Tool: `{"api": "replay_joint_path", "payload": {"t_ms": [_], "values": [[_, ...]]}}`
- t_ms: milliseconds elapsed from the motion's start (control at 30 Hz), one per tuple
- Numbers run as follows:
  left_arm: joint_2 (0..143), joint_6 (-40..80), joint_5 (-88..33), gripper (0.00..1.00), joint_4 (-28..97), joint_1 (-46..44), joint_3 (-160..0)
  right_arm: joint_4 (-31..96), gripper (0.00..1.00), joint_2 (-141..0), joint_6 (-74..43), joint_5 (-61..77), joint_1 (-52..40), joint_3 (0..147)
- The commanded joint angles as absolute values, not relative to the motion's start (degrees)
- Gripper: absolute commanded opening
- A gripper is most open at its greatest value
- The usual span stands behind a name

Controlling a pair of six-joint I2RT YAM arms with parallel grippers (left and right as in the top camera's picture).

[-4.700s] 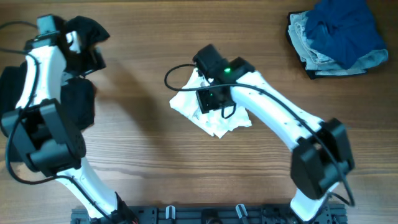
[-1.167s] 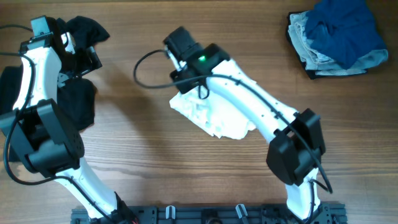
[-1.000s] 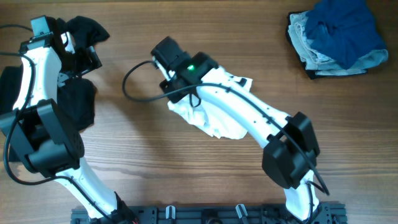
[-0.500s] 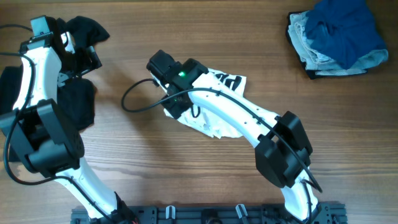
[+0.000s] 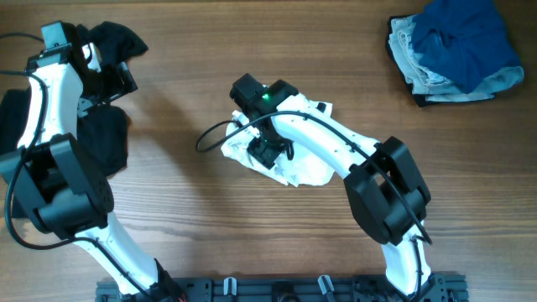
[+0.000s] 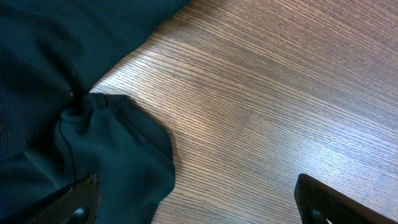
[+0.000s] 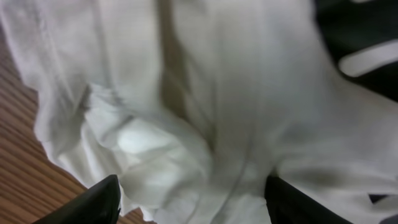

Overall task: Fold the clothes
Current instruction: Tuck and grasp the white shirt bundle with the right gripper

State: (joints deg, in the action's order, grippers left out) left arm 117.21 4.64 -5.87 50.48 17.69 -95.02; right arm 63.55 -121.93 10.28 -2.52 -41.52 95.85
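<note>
A crumpled white garment (image 5: 306, 168) with black print lies mid-table. My right gripper (image 5: 270, 151) is down on its left part. In the right wrist view the white cloth (image 7: 205, 112) fills the frame and the right gripper's (image 7: 193, 208) fingers are spread wide over it, open. My left gripper (image 5: 107, 71) is at the far left among black clothes (image 5: 105, 138). In the left wrist view the left gripper (image 6: 199, 208) is open, with a dark garment (image 6: 93, 143) by its left finger and bare wood under the rest.
A pile of blue and grey clothes (image 5: 453, 46) sits at the back right corner. Another black garment (image 5: 117, 38) lies at the back left. A black cable (image 5: 210, 138) loops left of the white garment. The table is brown wood (image 5: 210, 218).
My right arm swung to the left over the white garment, then came back right and down onto it. The garment has spread out a little. The left arm has not moved.
</note>
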Motion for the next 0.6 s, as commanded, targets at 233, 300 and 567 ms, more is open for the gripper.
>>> {"api": "replay_joint_path", "payload": {"t_ms": [233,300,567], "values": [[117.91,4.80,-6.57,1.00,50.02,17.63,-95.57,62.46,1.00,-124.77,15.00,0.36,-43.22,95.11],[117.91,4.80,-6.57,1.00,50.06,17.63,-95.57,62.15,1.00,-126.48,14.90,-1.83,-43.22,95.11],[117.91,4.78,-6.55,1.00,50.09,17.65,-95.57,60.51,0.84,-129.73,9.87,-8.73,-42.63,95.11]]}}
